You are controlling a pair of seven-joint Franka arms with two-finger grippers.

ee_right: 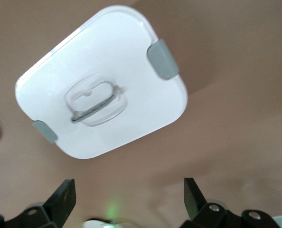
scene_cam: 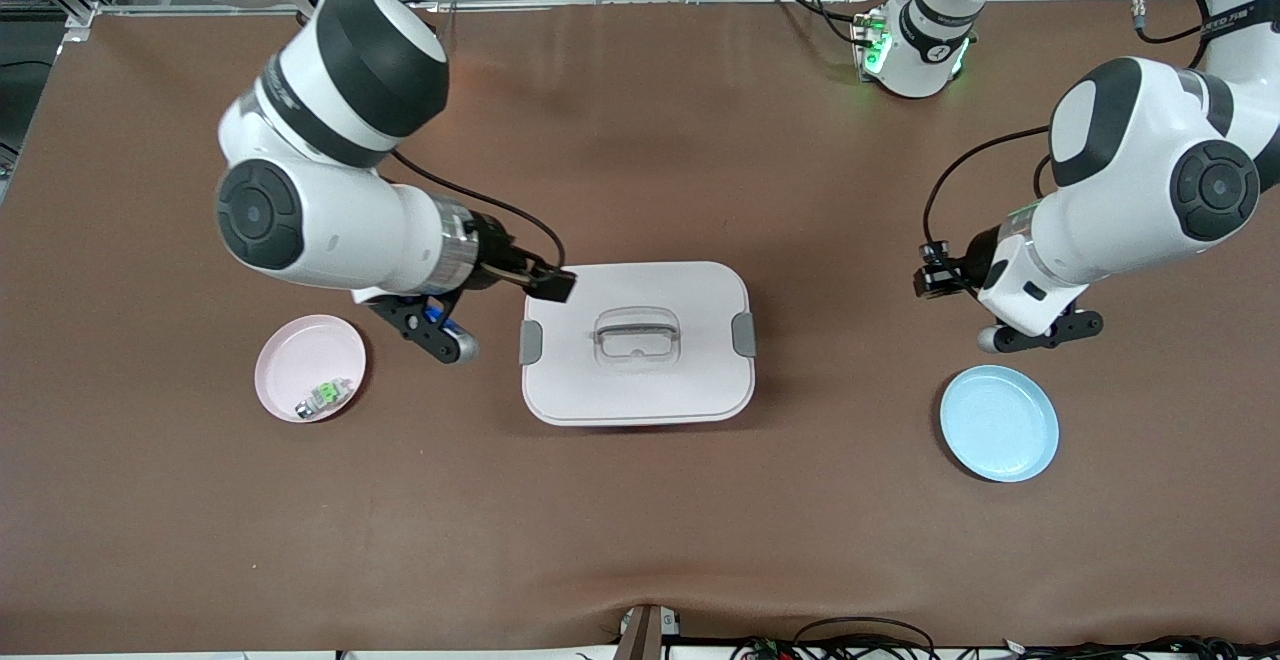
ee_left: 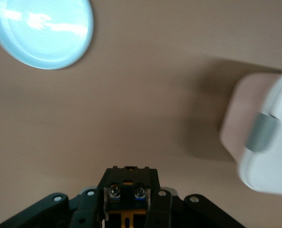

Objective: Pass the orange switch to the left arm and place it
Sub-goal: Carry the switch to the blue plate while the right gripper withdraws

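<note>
1. Switch (ee_left: 126,217) - only a thin orange-brown sliver of it shows, with dark parts around it. It sits right in the pinch of the left gripper (scene_cam: 990,339). The rest is hidden, so I can't tell its shape or which way it points, and the front view doesn't show it at all.
2. The left gripper's fingers are pressed together on that sliver. It hangs over bare table (scene_cam: 640,540) close to the blue plate (scene_cam: 1000,423), toward the left arm's end.
3. The blue plate has nothing on it.
4. Box (scene_cam: 640,380) - white, rounded corners, lid on, with a clear grey-edged handle in the middle and a grey clip on each short side. It's mid-table, between the two grippers, and neither one touches it.
5. The right gripper (scene_cam: 452,340) has its fingers spread wide with nothing between them. It's over the table between the box and the pink plate (scene_cam: 300,355).
6. The pink plate is at the right arm's end. A small green-and-silver part (scene_cam: 325,397) lies on it, near the rim closest to the front camera.
</note>
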